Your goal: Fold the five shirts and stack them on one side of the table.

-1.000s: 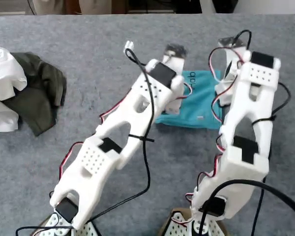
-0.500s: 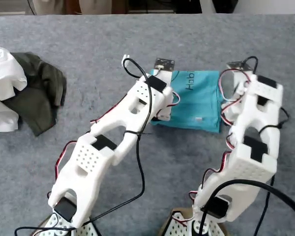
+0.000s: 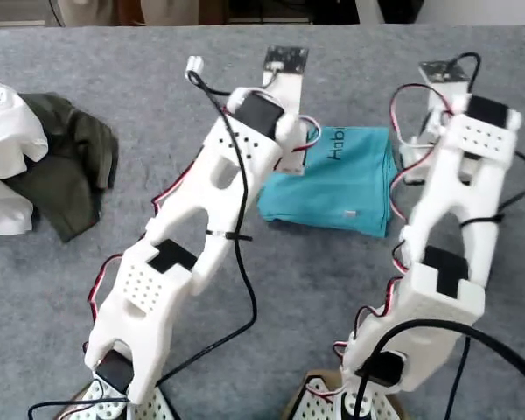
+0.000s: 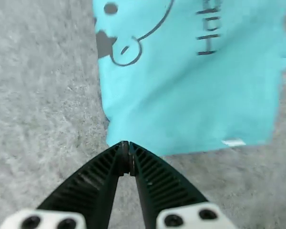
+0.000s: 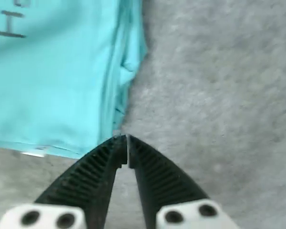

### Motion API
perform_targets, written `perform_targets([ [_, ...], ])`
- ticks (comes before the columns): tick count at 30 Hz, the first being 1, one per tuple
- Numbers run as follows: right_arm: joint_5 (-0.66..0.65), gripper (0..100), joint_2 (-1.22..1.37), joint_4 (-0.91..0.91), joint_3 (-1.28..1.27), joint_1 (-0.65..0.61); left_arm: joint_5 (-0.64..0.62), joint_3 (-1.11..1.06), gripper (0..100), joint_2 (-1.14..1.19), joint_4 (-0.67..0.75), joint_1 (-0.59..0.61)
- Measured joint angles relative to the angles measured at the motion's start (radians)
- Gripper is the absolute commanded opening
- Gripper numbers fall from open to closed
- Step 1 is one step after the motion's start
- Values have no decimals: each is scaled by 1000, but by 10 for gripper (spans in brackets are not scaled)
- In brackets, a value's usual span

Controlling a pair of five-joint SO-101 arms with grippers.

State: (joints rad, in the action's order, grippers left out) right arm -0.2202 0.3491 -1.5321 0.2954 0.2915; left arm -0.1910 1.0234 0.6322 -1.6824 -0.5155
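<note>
A teal shirt [image 3: 350,184] lies folded into a flat rectangle on the grey table [image 3: 157,79], right of centre. In the left wrist view my left gripper [image 4: 125,157] is shut with nothing in it, hovering over the table just off one edge of the teal shirt [image 4: 190,95]. My right gripper [image 5: 124,140] is also shut and empty, its tips at the corner of the teal shirt [image 5: 57,81] on the opposite side. In the high view both arms stand over the shirt's two side edges.
At the far left of the table a crumpled white shirt [image 3: 4,149] lies partly over a crumpled dark olive shirt [image 3: 70,166]. Bare grey table lies between that pile and the arms, and also in front of the teal shirt.
Half a second ago both arms dipped low at the teal shirt's side edges; now the left one has risen and both reach farther back. The shirt stays flat on the table.
</note>
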Motion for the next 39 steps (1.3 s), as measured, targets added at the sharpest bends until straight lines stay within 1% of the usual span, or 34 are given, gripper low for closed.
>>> perform_targets([
  [3,97,341,14,-31,0,-58,49,94,19,-14,-58,6],
  [5,126,394,43,-37,0,-81,72,110,19,-40,-64,37],
  [7,146,401,68,-37,0,-89,117,110,19,-81,-66,72],
  [11,190,401,104,-20,0,-91,209,57,19,-196,-66,64],
  [15,199,401,175,14,0,-92,219,-60,19,-287,-66,71],
  [18,199,397,244,78,-17,-124,219,-152,19,-315,-66,71],
  [19,199,383,267,104,-17,-137,219,-173,19,-316,-66,71],
  [21,199,317,307,143,-17,-150,219,-201,19,-316,-66,71],
  [26,199,76,331,147,5,-150,219,-204,19,-318,-66,86],
  [28,199,8,331,147,5,-149,219,-204,19,-318,-66,103],
  [35,199,18,347,135,32,-98,219,-204,19,-318,-66,132],
  [39,163,12,350,133,55,-81,219,-204,19,-318,-66,132],
])
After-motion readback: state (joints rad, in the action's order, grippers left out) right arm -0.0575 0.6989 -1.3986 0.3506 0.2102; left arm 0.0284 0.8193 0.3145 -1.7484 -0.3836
